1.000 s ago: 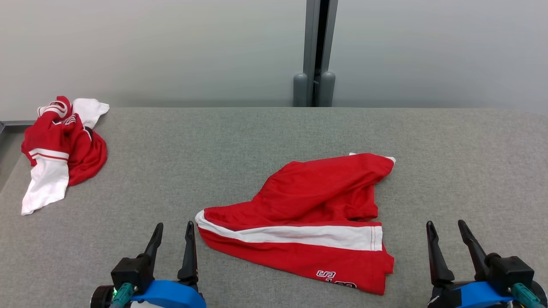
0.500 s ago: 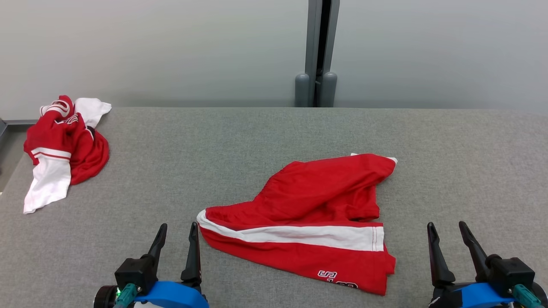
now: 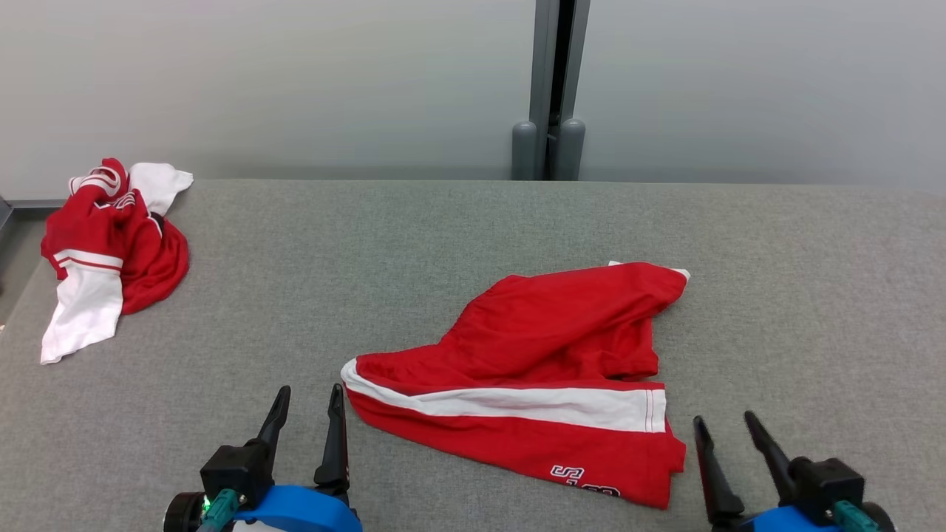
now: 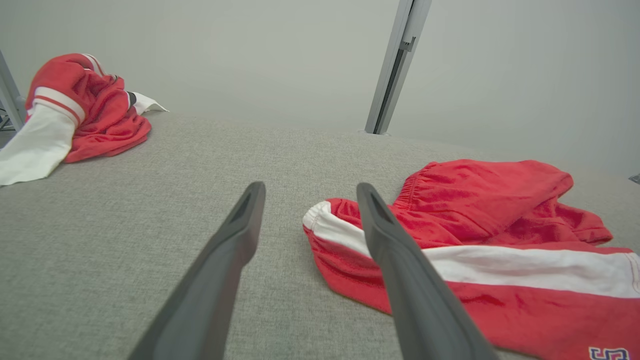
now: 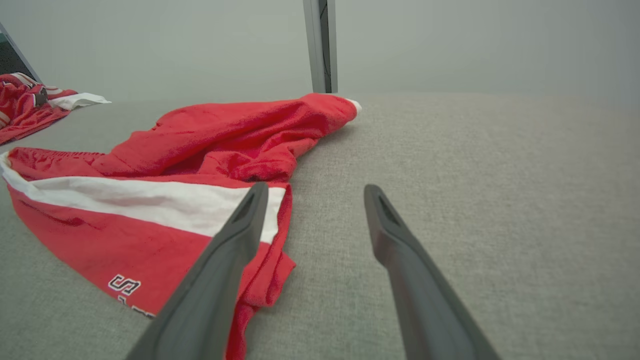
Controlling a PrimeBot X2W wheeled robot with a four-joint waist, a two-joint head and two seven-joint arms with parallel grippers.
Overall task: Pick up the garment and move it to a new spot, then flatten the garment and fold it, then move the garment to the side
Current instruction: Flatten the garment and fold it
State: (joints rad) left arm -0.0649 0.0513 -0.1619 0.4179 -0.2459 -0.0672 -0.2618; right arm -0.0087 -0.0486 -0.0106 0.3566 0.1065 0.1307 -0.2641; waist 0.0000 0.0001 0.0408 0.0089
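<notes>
Right of the red shorts [image 3: 539, 369] crumpled mid-counter [image 3: 443, 244], edged the right hand [image 3: 723, 418] closer to the hem over the last second, fingers wide and empty, left hand [image 3: 310, 389] equally wide just off the waistband corner, probably lining up the first pick-up.

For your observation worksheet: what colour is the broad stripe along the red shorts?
White. The stripe on the shorts shows best in the head view.

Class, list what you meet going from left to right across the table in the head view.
Crumpled red and white garment → left gripper → red shorts with white stripe → right gripper.
</notes>
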